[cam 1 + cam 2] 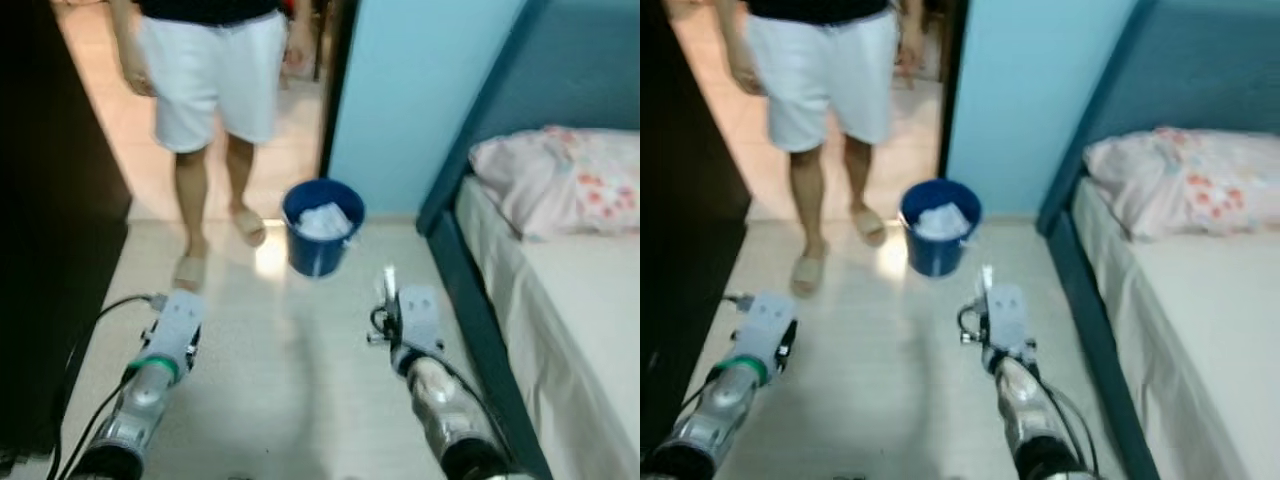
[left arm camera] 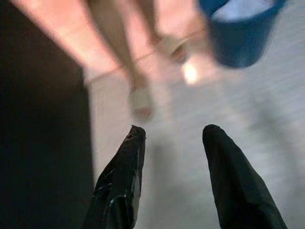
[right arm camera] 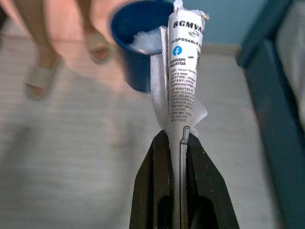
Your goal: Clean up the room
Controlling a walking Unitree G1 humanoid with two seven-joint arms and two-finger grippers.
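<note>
A blue bucket with white crumpled waste inside stands on the pale floor ahead, near the light blue wall. My right gripper is shut on a flattened white printed wrapper, which sticks up from the fingers and shows as a white sliver above my right wrist, short of the bucket. My left gripper is open and empty over the floor, level with the right one on the other side.
A person in white shorts and sandals stands in the doorway just left of the bucket. A dark cabinet lines my left. A bed with blue frame and pink pillow is on my right.
</note>
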